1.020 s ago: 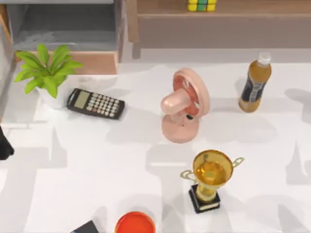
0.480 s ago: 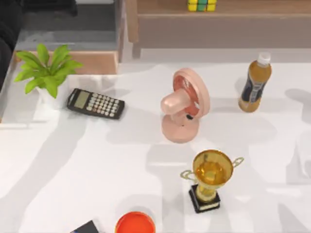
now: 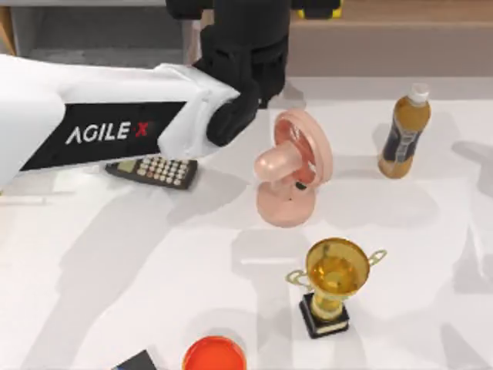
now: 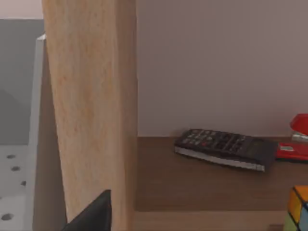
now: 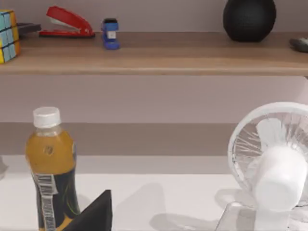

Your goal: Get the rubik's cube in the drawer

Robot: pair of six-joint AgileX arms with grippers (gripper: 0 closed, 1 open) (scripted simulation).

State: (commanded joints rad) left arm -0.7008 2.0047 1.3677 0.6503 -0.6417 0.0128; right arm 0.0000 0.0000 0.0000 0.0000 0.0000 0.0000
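The rubik's cube (image 3: 330, 9) sits on the long brown shelf (image 3: 400, 11) at the back, partly covered by my left arm. My left gripper (image 3: 246, 15) reaches over the shelf's left end, just left of the cube. In the left wrist view the rubik's cube (image 4: 298, 211) peeks in at the corner, past the shelf's wooden end post (image 4: 91, 110). The drawer (image 3: 92, 35) stands open at the back left, its grey inside showing and its front under my arm. In the right wrist view the rubik's cube (image 5: 8, 36) rests on the shelf, with a dark piece of my right gripper (image 5: 94, 215) at the frame's edge.
A pink fan (image 3: 293, 166) stands mid-table, a bottle (image 3: 404, 131) at the right, a gold trophy (image 3: 333, 281) in front, a calculator (image 3: 158, 169) under my left arm, and a red bowl (image 3: 214, 354) at the front edge. On the shelf lie a remote (image 4: 221, 147) and a red stapler (image 5: 65, 23).
My left arm has swung in from the back left corner across the plant and the drawer front, and its gripper now sits at the shelf beside the cube. Nothing on the table moved.
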